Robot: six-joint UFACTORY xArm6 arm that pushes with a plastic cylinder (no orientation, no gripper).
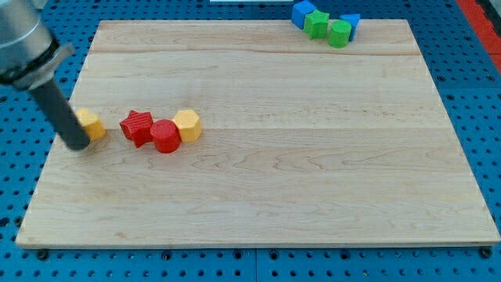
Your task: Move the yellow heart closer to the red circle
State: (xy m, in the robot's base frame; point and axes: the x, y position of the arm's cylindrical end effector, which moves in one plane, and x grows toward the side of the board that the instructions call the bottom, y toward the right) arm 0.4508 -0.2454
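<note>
Camera view — my tip (80, 144) touches yellow heart (92, 124); orientation unclear.

no text, label or number can be read anywhere.

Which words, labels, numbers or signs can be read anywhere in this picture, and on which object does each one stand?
None: no readable text appears in the camera view.
The wooden board shows only wood grain.
The yellow block beside my tip, the red star, red circle and the other yellow block are plain.
The blue and green blocks at the view's top carry no marks.
</note>
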